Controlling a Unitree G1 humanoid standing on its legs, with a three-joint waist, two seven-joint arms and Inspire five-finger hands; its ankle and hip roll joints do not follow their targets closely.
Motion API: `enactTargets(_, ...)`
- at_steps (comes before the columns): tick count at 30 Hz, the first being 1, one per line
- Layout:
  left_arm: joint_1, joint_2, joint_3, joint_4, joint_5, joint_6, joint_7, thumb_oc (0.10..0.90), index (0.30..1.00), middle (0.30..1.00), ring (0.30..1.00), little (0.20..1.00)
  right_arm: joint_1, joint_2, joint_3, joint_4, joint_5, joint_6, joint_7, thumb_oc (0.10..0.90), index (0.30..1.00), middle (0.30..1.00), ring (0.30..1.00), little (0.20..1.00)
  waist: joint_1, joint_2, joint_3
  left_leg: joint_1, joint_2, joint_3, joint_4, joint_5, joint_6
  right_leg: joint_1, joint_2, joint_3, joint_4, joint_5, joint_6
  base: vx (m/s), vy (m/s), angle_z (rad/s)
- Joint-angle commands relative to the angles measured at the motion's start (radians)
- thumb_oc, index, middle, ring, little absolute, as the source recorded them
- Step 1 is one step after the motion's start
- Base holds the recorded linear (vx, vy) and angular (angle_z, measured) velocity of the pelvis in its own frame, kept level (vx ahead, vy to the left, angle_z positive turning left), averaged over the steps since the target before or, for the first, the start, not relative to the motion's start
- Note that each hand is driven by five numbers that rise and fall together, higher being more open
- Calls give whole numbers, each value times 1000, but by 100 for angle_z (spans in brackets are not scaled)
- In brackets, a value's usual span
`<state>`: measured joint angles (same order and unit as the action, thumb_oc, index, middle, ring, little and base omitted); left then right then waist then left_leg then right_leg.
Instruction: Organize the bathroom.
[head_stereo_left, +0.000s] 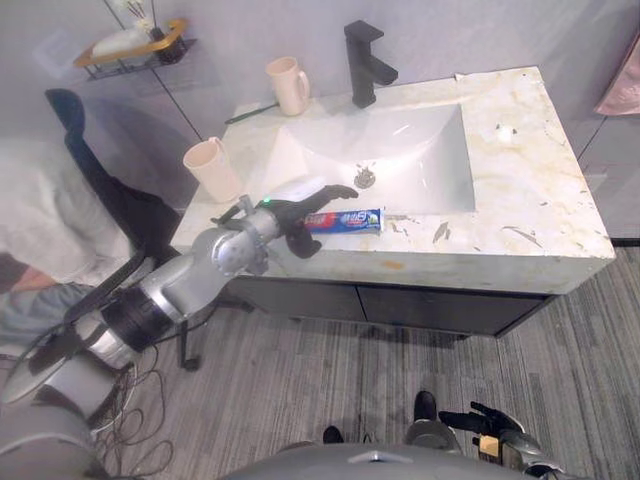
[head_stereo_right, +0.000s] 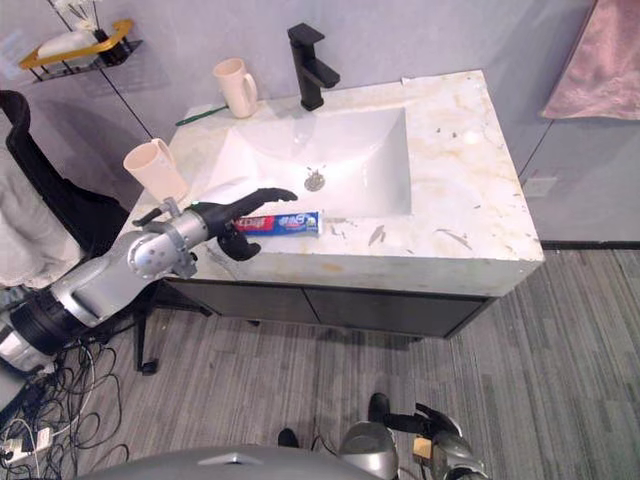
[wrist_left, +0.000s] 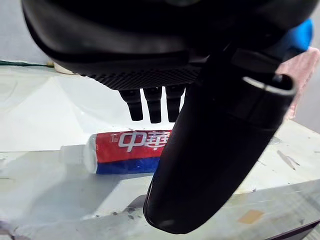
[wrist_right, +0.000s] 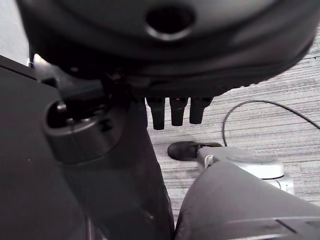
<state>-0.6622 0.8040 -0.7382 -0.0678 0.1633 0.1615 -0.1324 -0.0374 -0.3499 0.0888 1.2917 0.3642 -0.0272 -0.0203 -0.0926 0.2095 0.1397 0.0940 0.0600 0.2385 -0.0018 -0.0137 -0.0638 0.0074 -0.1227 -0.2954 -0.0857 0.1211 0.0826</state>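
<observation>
Over toothpaste (head_stereo_left: 345, 220), open left hand (head_stereo_left: 300, 215).

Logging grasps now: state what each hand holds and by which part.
Nothing is held. The left hand is open over the toothpaste, its fingers above the tube and thumb in front, not closed on it. The right hand hangs empty.

The toothpaste tube (head_stereo_left: 345, 220), red, white and blue, lay flat on its side just beneath the left hand's straight fingers (wrist_left: 152, 105), its crimped end beyond the thumb (wrist_left: 215, 155).
</observation>
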Motion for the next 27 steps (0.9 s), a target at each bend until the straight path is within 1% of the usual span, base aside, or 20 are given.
enactTargets(1,-124,81,114,11,30,-15,64,800,900,900,900,900,29,-7,30,12,-15,4,-1,800,900,900,900,900,-5,-80,-40,-93,-65,30,124,-41,6,69,32,2,28,-130,2,0,0,0)
enactTargets(9,-99,69,103,69,43,-27,53,800,900,900,900,900,30,-8,33,6,-9,13,-5,800,900,900,900,900,-9,-85,-38,-90,-64,35,124,-43,7,69,33,4,28,-130,1,3,1,1)
enactTargets(17,-96,53,84,109,74,-29,67,800,900,900,900,900,38,-9,32,7,-6,6,-3,800,900,900,900,900,-18,-89,-36,-91,-63,41,126,-45,8,64,34,8,30,-131,1,0,0,0)
enactTargets(18,-98,51,81,113,84,-30,70,773,860,860,860,860,39,-9,32,7,-6,5,-2,800,900,900,900,900,-19,-89,-36,-92,-63,42,127,-45,8,63,33,8,30,-131,1,0,0,0)
enactTargets(19,-99,50,76,118,87,-29,78,654,681,681,681,681,41,-9,32,7,-5,2,-2,800,900,900,900,900,-21,-89,-36,-91,-63,43,127,-46,8,64,33,8,30,-130,1,0,0,0)
enactTargets(20,-100,49,75,120,84,-29,77,654,681,681,681,681,41,-9,31,7,-5,2,-2,800,900,900,900,900,-21,-90,-36,-91,-63,44,127,-46,8,63,33,8,30,-130,1,0,0,0)
enactTargets(21,-101,46,75,128,81,-30,74,566,549,549,549,549,43,-9,31,6,-3,1,-2,800,900,900,900,900,-23,-90,-35,-91,-62,47,128,-46,8,62,33,8,32,-130,2,0,0,0)
enactTargets(22,-102,42,71,134,90,-32,75,515,472,472,472,472,44,-10,30,3,-1,2,-2,800,900,900,900,900,-25,-91,-34,-92,-61,48,130,-47,8,61,32,8,33,-130,2,0,0,0)
enactTargets(23,-103,41,69,136,90,-31,74,515,472,472,472,472,44,-10,30,3,-1,2,-2,800,900,900,900,900,-26,-92,-34,-92,-60,49,131,-47,8,61,32,8,34,-130,2,0,0,0)
enactTargets(24,-105,38,64,141,88,-28,69,408,312,312,312,312,44,-9,30,3,-1,2,-4,800,900,900,900,900,-27,-92,-33,-91,-60,49,131,-47,8,61,32,8,35,-130,1,0,0,0)
enactTargets(25,-105,37,63,141,89,-28,69,400,300,300,300,300,44,-10,30,4,-1,2,-3,800,900,900,900,900,-27,-92,-33,-91,-60,50,131,-47,8,61,32,8,35,-130,1,0,0,0)
enactTargets(27,-111,38,57,144,92,-29,64,400,300,300,300,300,46,-12,28,2,3,0,-4,800,900,900,900,900,-30,-93,-32,-91,-60,52,132,-48,8,60,31,9,35,-130,2,0,0,0)
